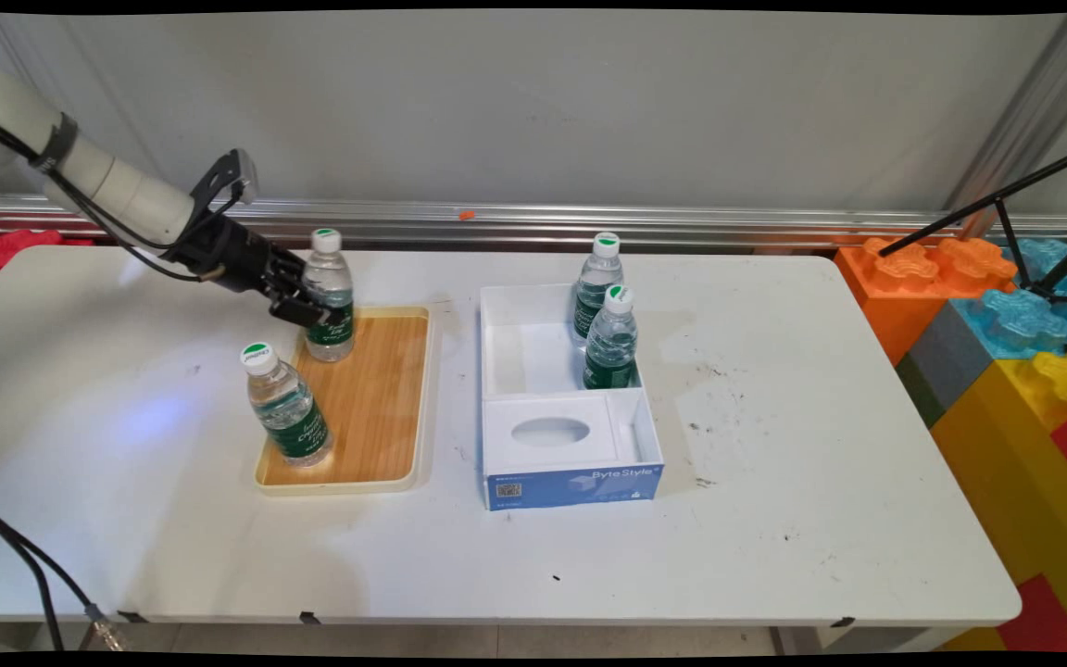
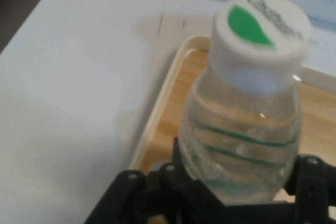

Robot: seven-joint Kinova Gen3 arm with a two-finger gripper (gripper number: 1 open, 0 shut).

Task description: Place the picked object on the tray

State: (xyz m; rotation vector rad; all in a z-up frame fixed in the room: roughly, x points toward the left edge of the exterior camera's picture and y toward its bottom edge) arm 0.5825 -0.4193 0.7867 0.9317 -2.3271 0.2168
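My black gripper (image 1: 309, 310) comes in from the left and is shut on a clear water bottle (image 1: 329, 283) with a white and green cap. That bottle stands upright at the far end of the wooden tray (image 1: 376, 398). In the hand view the bottle (image 2: 252, 103) fills the gap between the fingers of the gripper (image 2: 237, 187), with the tray's cream rim (image 2: 160, 116) beside it. A second bottle (image 1: 285, 408) stands at the tray's near left corner, leaning a little, apart from the gripper.
A white and blue open box (image 1: 571, 486) sits right of the tray; one bottle (image 1: 612, 338) stands in its far part and another (image 1: 598, 287) just behind. Large toy bricks (image 1: 1006, 324) and a black tripod leg (image 1: 1006, 196) stand at the right.
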